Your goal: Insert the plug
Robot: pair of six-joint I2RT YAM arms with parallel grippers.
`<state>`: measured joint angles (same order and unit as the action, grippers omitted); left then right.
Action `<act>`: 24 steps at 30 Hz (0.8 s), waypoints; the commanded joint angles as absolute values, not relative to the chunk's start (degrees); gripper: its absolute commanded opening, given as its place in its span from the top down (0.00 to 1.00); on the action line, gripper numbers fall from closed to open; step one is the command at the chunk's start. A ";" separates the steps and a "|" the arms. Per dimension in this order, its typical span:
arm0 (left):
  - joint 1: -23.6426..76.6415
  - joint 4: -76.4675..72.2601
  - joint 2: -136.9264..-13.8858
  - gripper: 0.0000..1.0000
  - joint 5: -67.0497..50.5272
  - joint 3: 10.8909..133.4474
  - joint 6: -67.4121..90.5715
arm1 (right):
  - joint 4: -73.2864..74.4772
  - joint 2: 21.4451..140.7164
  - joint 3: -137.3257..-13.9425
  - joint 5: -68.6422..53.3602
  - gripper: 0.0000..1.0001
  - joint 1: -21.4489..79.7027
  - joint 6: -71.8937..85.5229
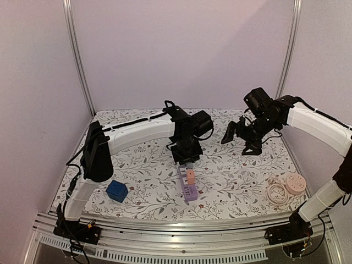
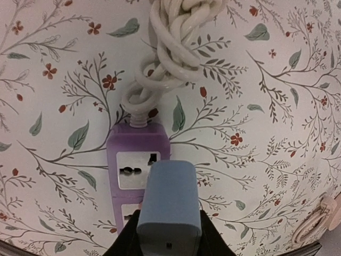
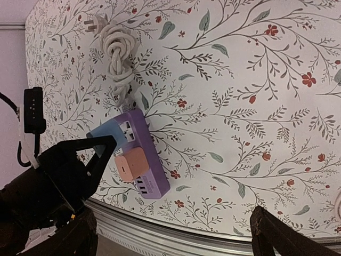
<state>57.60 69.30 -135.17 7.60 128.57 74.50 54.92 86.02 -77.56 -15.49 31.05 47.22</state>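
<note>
The left arm point(image 1: 137, 132) reaches to the middle of the frame in the overhead view, over a flower-patterned worktop point(image 1: 236, 176). Its left fingers point(image 2: 209, 242) are closed on either side of a blue plug point(image 2: 169, 205). The plug sits low in the centre of the left wrist view, directly over a purple power strip point(image 2: 137, 154). It covers the lower corner of the strip's first socket and much of the one below. Its prongs have not yet entered a socket.

The strip lies just below centre in the overhead frame. A knotted white cord point(image 2: 170, 42) runs off its far end towards the top of the wrist view. A pink adapter point(image 3: 131, 164) stands plugged into the strip just beside the blue plug, on the side away from the cord.

At upper right of the overhead frame, the right arm point(image 1: 319, 124) hangs above the worktop, well apart from the strip. The right fingers point(image 3: 274, 234) are spread wide and hold nothing.

A blue cube point(image 1: 117, 190) rests at lower left. A round pink piece point(image 1: 294, 184) touches a pale coil of cable point(image 1: 276, 194) at lower right.
</note>
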 commanded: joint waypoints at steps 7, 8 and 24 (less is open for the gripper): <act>58.62 70.56 -137.98 1.00 8.59 129.75 75.28 | 56.03 86.66 -77.06 -15.71 0.01 30.74 44.71; 58.62 70.70 -138.10 1.00 8.58 129.65 75.24 | 56.05 86.62 -76.92 -15.64 0.01 30.71 44.52; 58.86 72.06 -139.25 1.00 7.77 127.62 74.05 | 55.26 88.93 -77.09 -15.32 0.01 30.72 41.68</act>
